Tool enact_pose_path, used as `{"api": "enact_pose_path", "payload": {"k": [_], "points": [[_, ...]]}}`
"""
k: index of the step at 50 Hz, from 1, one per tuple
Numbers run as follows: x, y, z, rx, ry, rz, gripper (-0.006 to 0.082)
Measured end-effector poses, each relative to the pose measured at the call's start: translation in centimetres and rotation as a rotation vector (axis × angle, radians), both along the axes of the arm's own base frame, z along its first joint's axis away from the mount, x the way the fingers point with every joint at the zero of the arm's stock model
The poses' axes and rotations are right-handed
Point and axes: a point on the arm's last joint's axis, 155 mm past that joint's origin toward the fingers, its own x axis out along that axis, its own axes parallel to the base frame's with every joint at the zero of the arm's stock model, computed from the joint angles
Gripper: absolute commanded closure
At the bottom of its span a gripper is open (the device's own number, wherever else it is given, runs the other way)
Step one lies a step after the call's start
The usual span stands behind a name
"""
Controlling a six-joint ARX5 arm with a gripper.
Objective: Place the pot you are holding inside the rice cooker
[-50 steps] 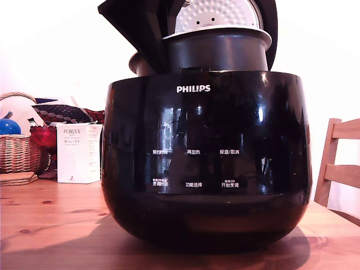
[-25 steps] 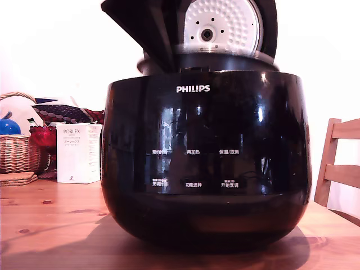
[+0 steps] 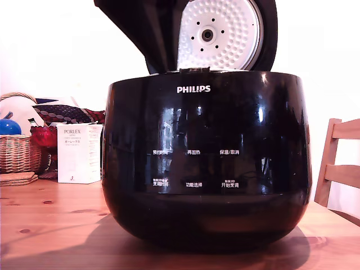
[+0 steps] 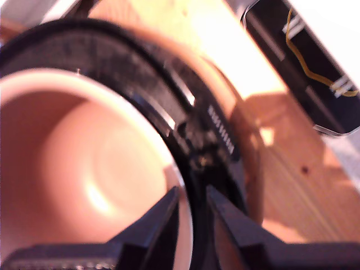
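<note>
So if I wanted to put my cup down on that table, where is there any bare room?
Bare wooden table lies in front of the white box and basket, at the exterior view's left of the rice cooker. A narrower strip shows by the chair. Behind the box it is crowded.

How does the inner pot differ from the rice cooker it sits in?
The pot is narrower: the rice cooker's black top ring surrounds its pale rim in the wrist view. The pot's inside is plain and smooth; the rice cooker's outside is glossy black with a PHILIPS logo. The exterior view shows the rice cooker but not the pot. Both are round.
</note>
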Motion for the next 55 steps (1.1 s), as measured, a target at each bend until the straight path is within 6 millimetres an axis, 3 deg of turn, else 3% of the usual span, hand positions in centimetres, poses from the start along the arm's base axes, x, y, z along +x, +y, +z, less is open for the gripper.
{"api": "enact_pose_path", "payload": {"k": [7, 16, 17, 23, 27, 30, 31, 36, 44, 55], "points": [[0.3, 0.2, 1.1, -0.008, -0.005, 0.067, 0.0791], [1.1, -0.3, 4.1, -0.092, -0.003, 0.206, 0.0789], [1.2, -0.2, 4.3, -0.12, 0.027, 0.321, 0.0789], [2.2, 0.8, 4.7, -0.143, 0.038, 0.45, 0.0789], [3.9, 1.8, 4.9, -0.198, 0.068, 0.672, 0.0789], [5.6, 2.7, 5.2, -0.223, 0.049, 0.731, 0.0789], [6.2, 3.1, 5.3, -0.256, 0.069, 0.833, 0.0789], [9.1, 4.8, 6.6, -0.344, 0.048, 0.971, 0.0789], [13.0, 8.4, 11.1, -0.57, -0.025, 1.174, 0.0789], [15.8, 14.1, 18.7, -0.909, -0.127, 1.37, 0.0789]]}}
